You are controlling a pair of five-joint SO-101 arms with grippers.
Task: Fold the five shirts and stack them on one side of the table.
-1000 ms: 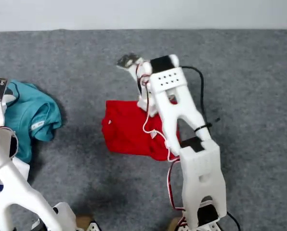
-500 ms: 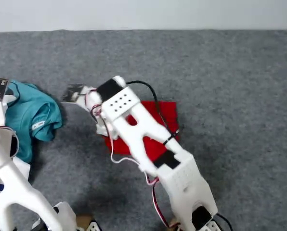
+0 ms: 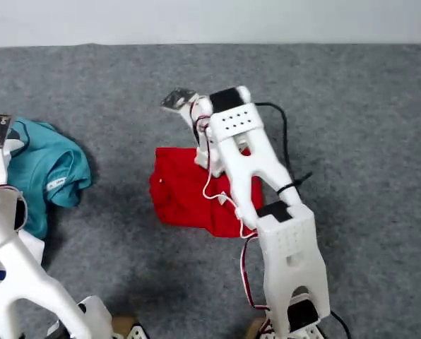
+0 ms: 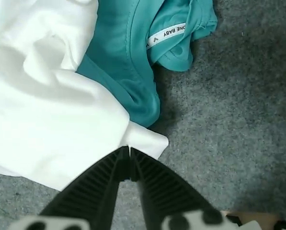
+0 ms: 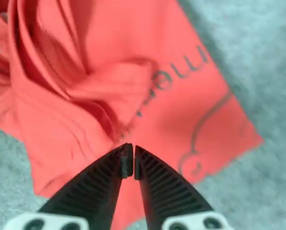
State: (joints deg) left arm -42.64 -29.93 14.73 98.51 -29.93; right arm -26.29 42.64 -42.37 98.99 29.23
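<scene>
A crumpled red shirt [image 3: 186, 194] with dark print lies mid-table, partly under the right arm [image 3: 242, 148]. In the right wrist view my right gripper [image 5: 128, 160] is shut, its tips just above the red shirt's [image 5: 172, 96] folds. I cannot tell whether any cloth is caught between them. A teal shirt [image 3: 51, 169] lies bunched at the table's left side, resting on a white shirt [image 4: 42, 120]. My left gripper [image 4: 129, 160] is shut and hangs over the white shirt's edge, beside the teal shirt [image 4: 128, 52].
Grey carpet-like table cover [image 3: 359, 127] stretches open to the right and along the far edge. The left arm's white body [image 3: 9, 275] stands at the near left corner.
The right arm swung left across the red shirt half a second ago, then came back over the shirt's right part. The shirts and the left arm stayed put.
</scene>
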